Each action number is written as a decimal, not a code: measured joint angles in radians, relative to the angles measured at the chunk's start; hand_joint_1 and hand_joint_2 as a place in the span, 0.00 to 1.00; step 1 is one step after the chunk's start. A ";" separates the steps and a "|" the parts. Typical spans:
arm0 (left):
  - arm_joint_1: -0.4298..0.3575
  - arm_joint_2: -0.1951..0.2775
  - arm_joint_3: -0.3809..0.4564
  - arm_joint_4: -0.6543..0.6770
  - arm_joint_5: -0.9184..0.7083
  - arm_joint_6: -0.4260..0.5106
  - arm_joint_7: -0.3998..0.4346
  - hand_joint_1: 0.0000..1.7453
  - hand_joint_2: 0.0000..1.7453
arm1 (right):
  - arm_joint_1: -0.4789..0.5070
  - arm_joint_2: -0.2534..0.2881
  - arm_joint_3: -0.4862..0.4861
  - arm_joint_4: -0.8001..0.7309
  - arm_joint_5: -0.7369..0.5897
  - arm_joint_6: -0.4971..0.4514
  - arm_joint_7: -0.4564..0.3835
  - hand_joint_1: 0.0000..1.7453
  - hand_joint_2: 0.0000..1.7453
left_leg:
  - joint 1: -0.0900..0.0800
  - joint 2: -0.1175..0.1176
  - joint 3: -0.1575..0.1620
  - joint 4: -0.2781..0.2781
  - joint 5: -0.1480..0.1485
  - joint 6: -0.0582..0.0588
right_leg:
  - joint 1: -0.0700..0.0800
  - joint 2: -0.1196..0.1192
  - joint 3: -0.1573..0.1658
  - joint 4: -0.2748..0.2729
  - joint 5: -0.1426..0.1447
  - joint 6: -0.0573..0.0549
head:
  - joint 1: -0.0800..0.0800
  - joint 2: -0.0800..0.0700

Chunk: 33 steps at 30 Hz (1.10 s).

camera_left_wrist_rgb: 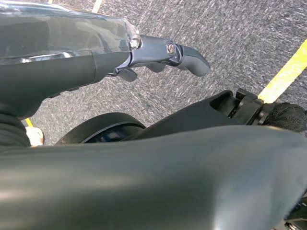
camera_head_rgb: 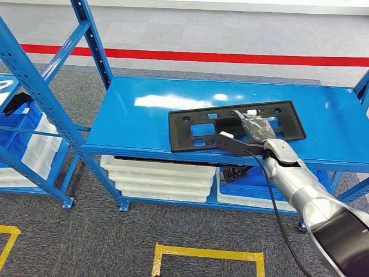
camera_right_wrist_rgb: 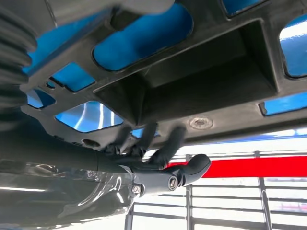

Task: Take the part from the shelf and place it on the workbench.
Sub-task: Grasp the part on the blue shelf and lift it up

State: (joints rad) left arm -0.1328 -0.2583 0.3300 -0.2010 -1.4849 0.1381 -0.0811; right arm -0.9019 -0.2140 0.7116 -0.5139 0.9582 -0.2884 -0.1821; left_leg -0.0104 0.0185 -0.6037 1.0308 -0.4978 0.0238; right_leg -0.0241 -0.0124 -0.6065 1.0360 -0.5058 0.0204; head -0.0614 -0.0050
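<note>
Bright, even overhead light throws white glare on the blue shelf (camera_head_rgb: 174, 101); the right wrist view shows motion blur.

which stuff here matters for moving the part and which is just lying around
For the job:
- black plastic part lying flat on the blue shelf
- right robot hand, fingers resting on the part

Just lying about:
- white trays stacked under the shelf
- blue bin beside them
- left robot hand, hanging over the carpet

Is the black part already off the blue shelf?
No, the black part lies flat on the blue shelf, with the right hand over it.
</note>
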 joint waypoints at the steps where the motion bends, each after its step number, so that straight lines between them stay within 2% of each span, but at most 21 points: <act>1: 0.000 0.000 0.000 0.000 0.000 0.000 0.000 0.00 0.00 | 0.000 0.000 -0.001 -0.002 -0.002 -0.003 0.000 0.00 0.00 | 0.000 0.000 0.000 0.000 0.000 0.000 | 0.000 0.000 0.000 0.000 0.000 0.000 | 0.000 0.000; 5: 0.000 0.000 0.000 0.000 0.002 0.001 0.002 0.00 0.00 | 0.002 0.002 -0.016 -0.029 -0.016 -0.001 0.000 0.00 0.00 | 0.000 0.000 0.000 0.000 0.000 0.000 | 0.000 0.000 0.000 0.000 0.000 0.000 | 0.000 0.000; 12: 0.000 0.000 0.001 0.000 0.019 0.005 0.003 0.00 0.00 | -0.005 0.002 -0.031 -0.138 -0.051 0.086 0.002 0.00 0.00 | 0.000 0.000 0.000 0.000 0.000 0.000 | 0.000 0.000 0.000 0.000 0.000 0.000 | 0.000 0.000; 18: 0.000 0.000 0.002 0.000 0.019 0.006 0.007 0.00 0.00 | -0.019 0.002 -0.038 -0.204 -0.048 0.111 0.030 0.00 0.00 | 0.000 0.000 0.000 0.000 0.000 0.000 | 0.000 0.000 0.000 0.000 0.000 0.000 | 0.000 0.000; 22: 0.000 0.000 0.002 0.000 0.019 0.006 0.011 0.00 0.00 | -0.027 0.007 -0.037 -0.210 -0.034 0.113 0.061 0.00 0.00 | 0.000 0.000 0.000 0.000 0.000 0.000 | 0.000 0.000 0.000 0.000 0.000 0.000 | 0.000 0.000; 33: 0.000 0.000 0.002 0.000 0.018 0.005 0.014 0.00 0.00 | -0.036 0.051 -0.015 -0.138 0.009 0.120 0.078 0.00 0.00 | 0.000 0.000 0.000 0.000 0.000 0.000 | 0.000 0.000 0.000 0.000 0.000 0.000 | 0.000 0.000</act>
State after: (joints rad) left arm -0.1327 -0.2583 0.3317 -0.2010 -1.4671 0.1427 -0.0672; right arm -0.9377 -0.1629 0.6967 -0.6515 0.9671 -0.1686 -0.1045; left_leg -0.0104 0.0185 -0.6041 1.0308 -0.4978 0.0238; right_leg -0.0241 -0.0125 -0.6066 1.0360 -0.5058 0.0204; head -0.0614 -0.0050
